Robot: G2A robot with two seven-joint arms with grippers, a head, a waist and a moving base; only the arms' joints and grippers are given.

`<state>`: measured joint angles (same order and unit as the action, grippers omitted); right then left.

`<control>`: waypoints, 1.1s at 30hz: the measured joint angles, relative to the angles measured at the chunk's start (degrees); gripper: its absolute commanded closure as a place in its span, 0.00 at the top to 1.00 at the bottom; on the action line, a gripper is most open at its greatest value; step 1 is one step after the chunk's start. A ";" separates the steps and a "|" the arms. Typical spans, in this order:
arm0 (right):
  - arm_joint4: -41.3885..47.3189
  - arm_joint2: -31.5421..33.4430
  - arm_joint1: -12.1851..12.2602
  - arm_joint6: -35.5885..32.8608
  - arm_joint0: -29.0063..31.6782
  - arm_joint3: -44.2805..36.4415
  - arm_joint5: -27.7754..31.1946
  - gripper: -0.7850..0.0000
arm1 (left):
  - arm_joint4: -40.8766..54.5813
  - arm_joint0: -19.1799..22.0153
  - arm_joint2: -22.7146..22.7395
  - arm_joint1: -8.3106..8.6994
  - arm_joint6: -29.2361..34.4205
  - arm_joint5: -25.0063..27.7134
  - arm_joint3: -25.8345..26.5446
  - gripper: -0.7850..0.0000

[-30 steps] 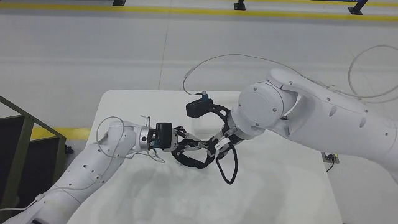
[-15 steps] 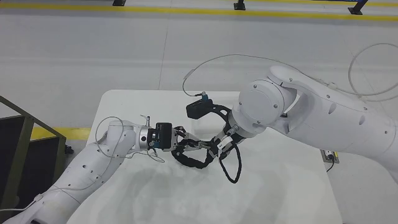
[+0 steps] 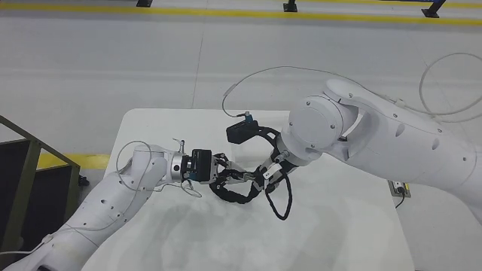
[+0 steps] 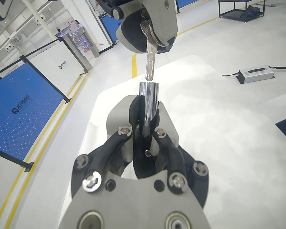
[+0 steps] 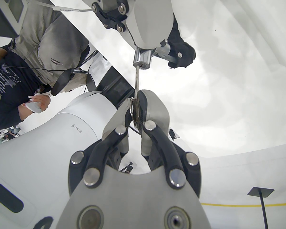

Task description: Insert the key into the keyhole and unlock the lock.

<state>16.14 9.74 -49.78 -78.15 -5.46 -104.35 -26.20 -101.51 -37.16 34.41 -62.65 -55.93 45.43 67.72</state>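
Left hand (image 4: 146, 107), fingers pressed together around the chrome lock (image 4: 149, 91), holds the cylinder above the white table (image 3: 339, 226), near its middle. To its right the key (image 5: 136, 82) lines up with the keyhole (image 5: 140, 66), its tip at the cylinder's end face; whether it has gone in cannot be told. Farther right, the right hand (image 5: 136, 101) pinches the key's head, blade pointing at the left hand.
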 measured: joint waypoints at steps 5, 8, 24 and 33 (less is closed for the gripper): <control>-0.97 0.00 0.02 0.28 0.35 -0.47 0.07 0.00 | 0.62 -0.85 0.39 0.05 1.91 -0.80 0.59 0.00; -3.07 0.00 0.09 -1.18 -0.58 -1.66 1.29 0.00 | 1.07 -1.67 1.39 0.33 5.24 -1.00 2.12 0.00; -1.50 0.00 1.29 -4.11 -0.50 -0.48 4.14 0.00 | 0.01 -3.26 4.04 1.29 4.90 -0.53 5.42 0.00; -2.85 0.00 0.53 -4.48 -1.24 -0.61 4.51 0.00 | -0.67 -2.53 3.88 0.96 5.58 0.20 5.69 0.00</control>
<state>13.30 9.74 -49.24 -82.62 -6.70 -104.96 -21.69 -102.18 -39.69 38.30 -61.69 -50.35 45.63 73.41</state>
